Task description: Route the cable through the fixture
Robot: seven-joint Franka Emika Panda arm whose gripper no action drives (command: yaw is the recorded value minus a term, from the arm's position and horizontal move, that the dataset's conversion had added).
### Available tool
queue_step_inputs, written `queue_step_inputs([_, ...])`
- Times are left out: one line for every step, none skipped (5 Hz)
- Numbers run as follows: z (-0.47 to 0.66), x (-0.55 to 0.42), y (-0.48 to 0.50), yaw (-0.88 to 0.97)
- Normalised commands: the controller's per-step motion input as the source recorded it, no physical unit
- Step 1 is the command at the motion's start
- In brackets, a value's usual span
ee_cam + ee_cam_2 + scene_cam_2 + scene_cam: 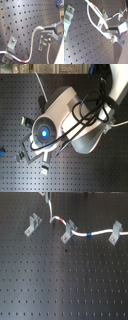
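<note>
In the first exterior view, three alike silvery fixture clips stand in a row on the black perforated board: left, middle and right. The white cable drops from the top edge, shows its red band, passes the middle clip, shows its blue band and reaches the right clip. The left clip has no cable at it. My gripper is behind the left and middle clips, shut on the cable. Both wrist views show the cable running into the gripper.
The board stretches bare toward the front of the first exterior view. In the second exterior view the arm hides most of the scene; clips show at the second exterior view's left, with a small blue object at the edge.
</note>
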Motion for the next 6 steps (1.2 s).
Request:
queue_step_inputs([0.06,-0.001,0.000,0.00])
queue_step_inputs([0.43,-0.208,0.360,0.00])
queue_step_inputs([0.45,-0.304,0.482,0.11])
queue_step_inputs([0.40,-0.315,0.601,0.25])
queue_step_inputs([0.34,-0.285,0.610,0.42])
queue_step_inputs([0.19,-0.219,0.408,0.32])
